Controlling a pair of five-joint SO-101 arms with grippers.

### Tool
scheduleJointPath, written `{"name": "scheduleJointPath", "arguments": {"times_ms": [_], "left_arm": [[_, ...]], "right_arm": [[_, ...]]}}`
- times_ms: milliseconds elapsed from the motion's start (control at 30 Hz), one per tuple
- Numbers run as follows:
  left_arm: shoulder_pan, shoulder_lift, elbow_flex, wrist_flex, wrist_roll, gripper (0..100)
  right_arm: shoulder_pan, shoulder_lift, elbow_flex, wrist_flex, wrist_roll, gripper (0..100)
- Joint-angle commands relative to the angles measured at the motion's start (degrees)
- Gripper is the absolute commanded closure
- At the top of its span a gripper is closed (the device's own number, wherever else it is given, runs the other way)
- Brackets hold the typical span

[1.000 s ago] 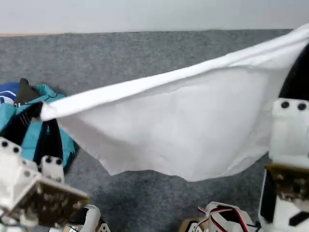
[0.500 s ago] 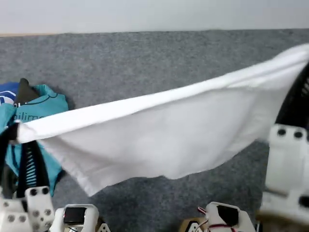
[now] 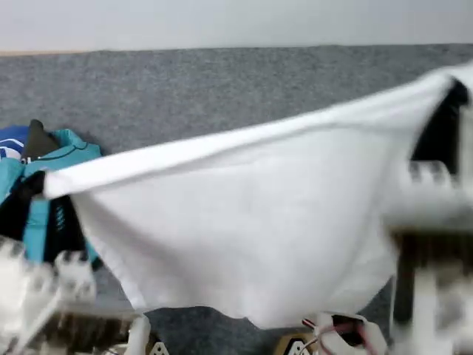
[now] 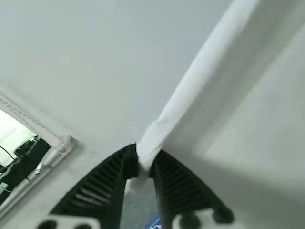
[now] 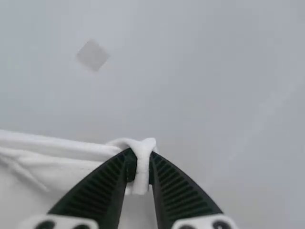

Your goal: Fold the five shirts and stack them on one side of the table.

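Shirt (image 3: 244, 229) dropped lower, pinched by left end effector (image 4: 141, 167), right end effector (image 5: 139, 169)

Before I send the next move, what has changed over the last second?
The white shirt has sagged: the end in the right pincer came down from the high view's top corner, the end in the left pincer shifted outward and a little lower, and the hem hangs lower. Both stay shut on it; the teal shirt has not moved.
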Motion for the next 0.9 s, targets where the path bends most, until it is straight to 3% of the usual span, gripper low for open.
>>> {"name": "scheduleJointPath", "arguments": {"times_ms": [0, 133, 333, 467, 667, 867], "left_arm": [[-0.53, 0.09, 13.32, -8.97, -0.62, 100], [-0.53, 0.09, 30.64, -24.79, -0.62, 100], [1.14, 0.26, 54.37, -53.45, -2.11, 100], [4.22, 0.26, 66.51, -66.11, -4.92, 100], [5.89, 4.57, 72.4, -75.6, -4.66, 100], [5.89, 23.74, 57.98, -77.27, 5.1, 100]], "right_arm": [[-2.86, 5.58, 8.26, -0.48, 0.26, 99.0], [-6.2, 11.56, 16.26, -3.38, 0.26, 99.0], [-6.46, 22.2, 22.59, -16.31, -3.52, 99.0], [-6.64, 30.11, 22.95, -22.81, -3.69, 99.0], [-6.9, 38.37, 22.86, -31.34, -6.42, 99.0], [-7.34, 43.3, 22.86, -38.81, -6.42, 99.0]]}}
